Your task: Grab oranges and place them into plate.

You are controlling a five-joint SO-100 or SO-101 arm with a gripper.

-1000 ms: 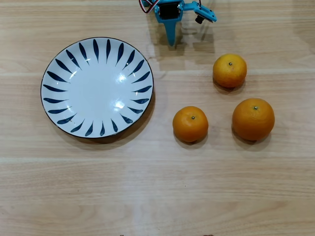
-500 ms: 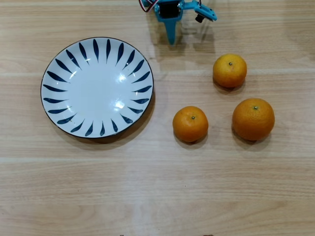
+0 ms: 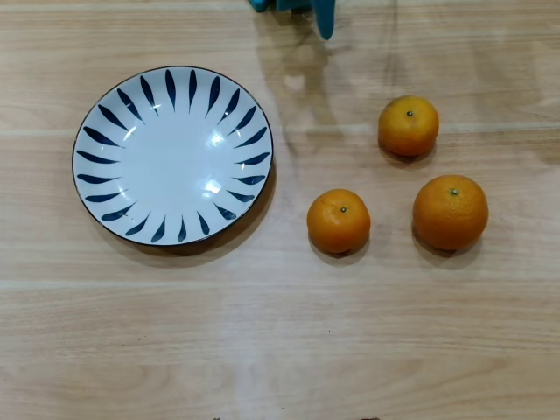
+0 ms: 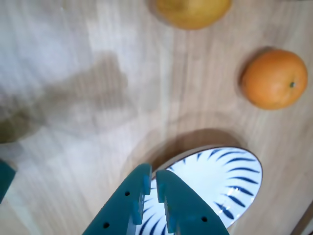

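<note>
Jaws nearly closed and empty, raised over bare wood near the plate; all three oranges remain on the surface beyond them, none placed.

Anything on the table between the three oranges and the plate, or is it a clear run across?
Nothing visible. In the overhead view, bare wood separates the plate from the nearest orange; the other two oranges lie farther right.

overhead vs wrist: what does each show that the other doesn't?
Overhead only: all three oranges, including the largest orange, and the whole plate, empty. Only a teal tip of the arm shows at the top edge. Wrist only: the gripper with fingers nearly together, holding nothing. Both: the plate, wooden table, and at least two oranges, all lying on the table.
</note>
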